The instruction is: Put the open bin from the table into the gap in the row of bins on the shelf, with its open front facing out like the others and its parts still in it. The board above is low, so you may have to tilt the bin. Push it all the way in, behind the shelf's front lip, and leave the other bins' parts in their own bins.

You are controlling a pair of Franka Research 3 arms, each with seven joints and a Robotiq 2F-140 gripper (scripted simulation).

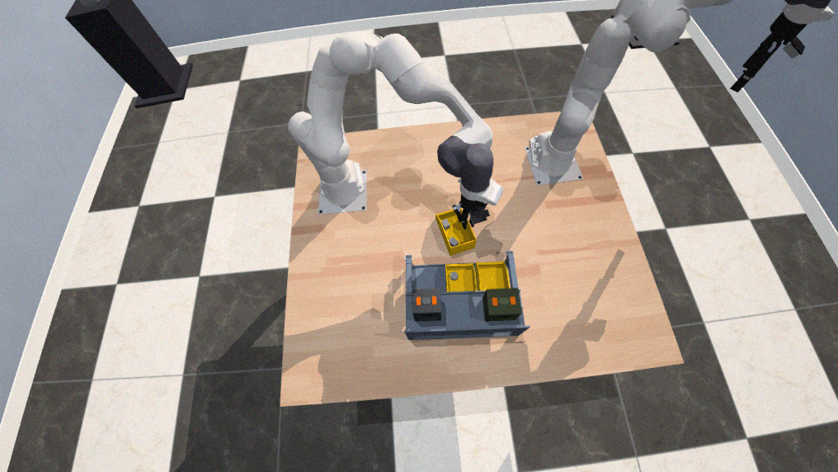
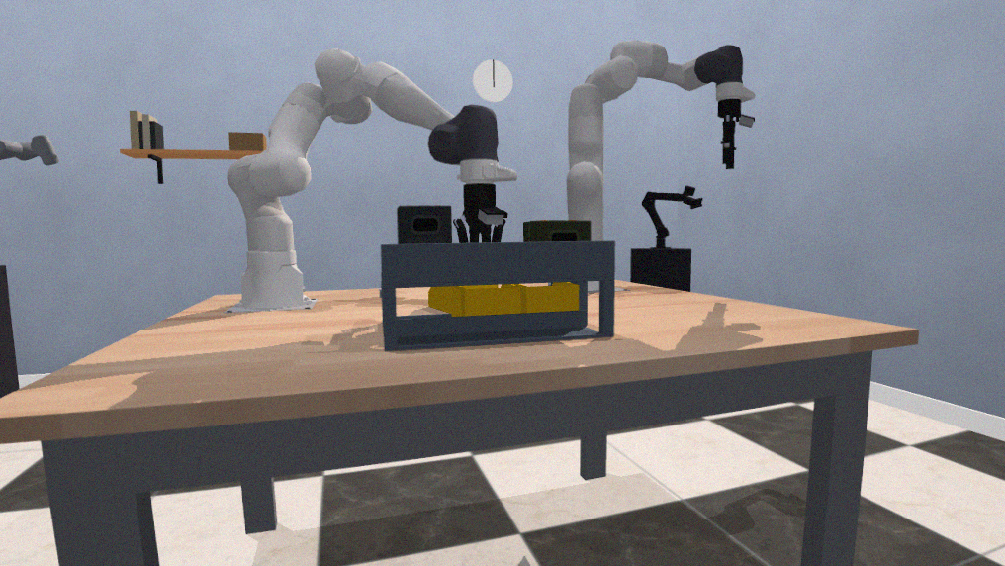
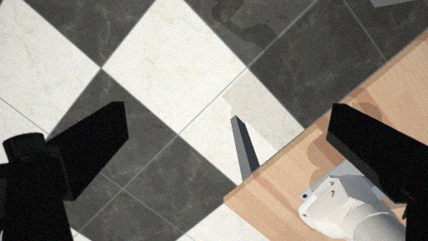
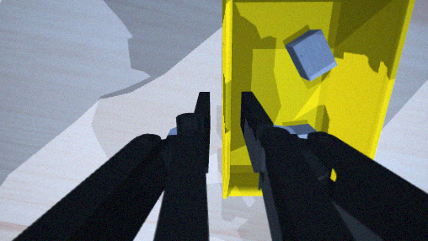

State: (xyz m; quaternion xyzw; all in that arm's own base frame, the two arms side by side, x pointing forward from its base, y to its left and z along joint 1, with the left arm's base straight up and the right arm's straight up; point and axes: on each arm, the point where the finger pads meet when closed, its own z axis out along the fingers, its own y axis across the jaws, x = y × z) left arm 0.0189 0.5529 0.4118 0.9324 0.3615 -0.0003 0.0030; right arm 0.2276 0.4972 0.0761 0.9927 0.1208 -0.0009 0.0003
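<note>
Bright light, hard-edged shadows; fine grain; right wrist bluish.

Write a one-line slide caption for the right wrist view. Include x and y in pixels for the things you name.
Right wrist view: the gripper's partly closed fingers straddle one wall of a yellow bin (image 4: 358, 93) holding gray parts (image 4: 313, 56).
</note>
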